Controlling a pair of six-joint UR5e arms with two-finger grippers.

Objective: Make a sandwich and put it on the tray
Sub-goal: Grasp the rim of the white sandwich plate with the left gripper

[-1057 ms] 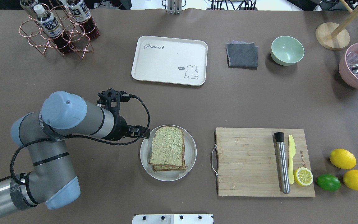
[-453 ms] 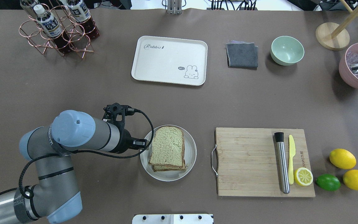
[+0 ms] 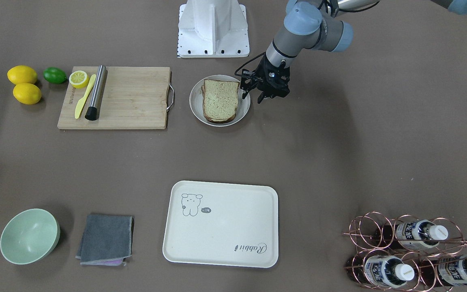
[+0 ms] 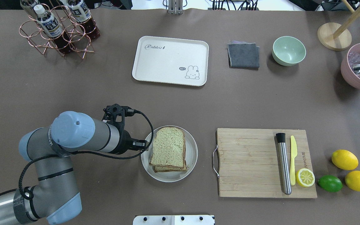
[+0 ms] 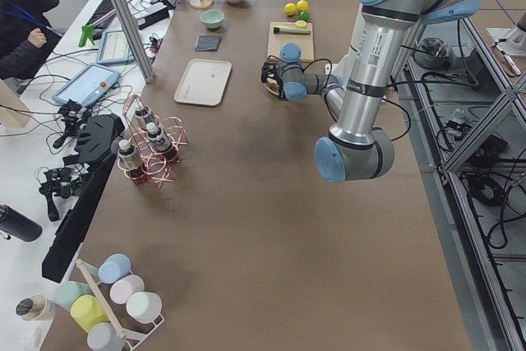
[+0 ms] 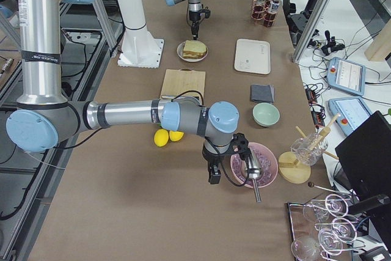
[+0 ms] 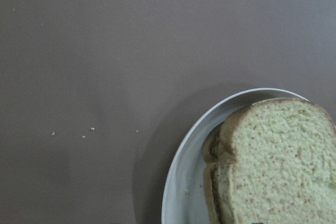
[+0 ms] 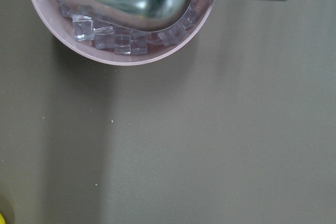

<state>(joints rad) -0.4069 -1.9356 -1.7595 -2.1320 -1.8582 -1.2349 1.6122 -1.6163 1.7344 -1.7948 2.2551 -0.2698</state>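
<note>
Upper centre of the front view: my left gripper (image 3: 253, 96), fingers apart, hangs just right of the sandwich (image 3: 220, 101), square porous tan slices on a smooth round white plate (image 3: 196, 104).

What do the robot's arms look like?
Both are silver tubes with pale blue caps at round joints. The left arm has dark lettering on a joint and a black cable looping to the black left gripper. The right arm ends in the black right gripper too.
</note>
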